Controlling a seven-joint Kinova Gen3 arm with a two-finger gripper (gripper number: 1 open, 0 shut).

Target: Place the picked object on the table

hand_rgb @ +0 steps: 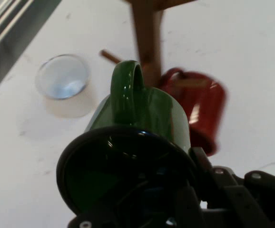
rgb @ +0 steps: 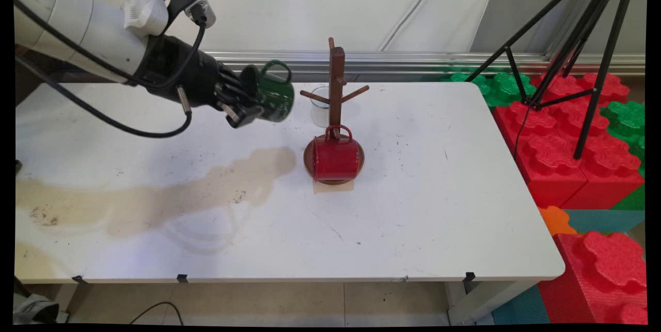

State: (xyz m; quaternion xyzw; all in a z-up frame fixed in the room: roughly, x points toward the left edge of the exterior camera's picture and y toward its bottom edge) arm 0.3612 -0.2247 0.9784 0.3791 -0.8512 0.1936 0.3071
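Observation:
My gripper [rgb: 251, 98] is shut on the rim of a green mug [rgb: 273, 93], held on its side in the air with its handle up, left of a brown wooden mug tree [rgb: 336, 84]. From the hand view the green mug [hand_rgb: 137, 123] fills the middle, its dark mouth toward the camera. A red mug [rgb: 334, 157] hangs by its handle on a low peg of the tree, resting over the round base; the red mug [hand_rgb: 199, 107] shows behind the green one. A clear glass [hand_rgb: 63, 80] stands behind the tree.
A tan stain [rgb: 170, 192] spreads across the white table's [rgb: 439, 208] left half. Red and green foam blocks [rgb: 568, 136] and a black tripod [rgb: 594, 43] stand beyond the table's right edge.

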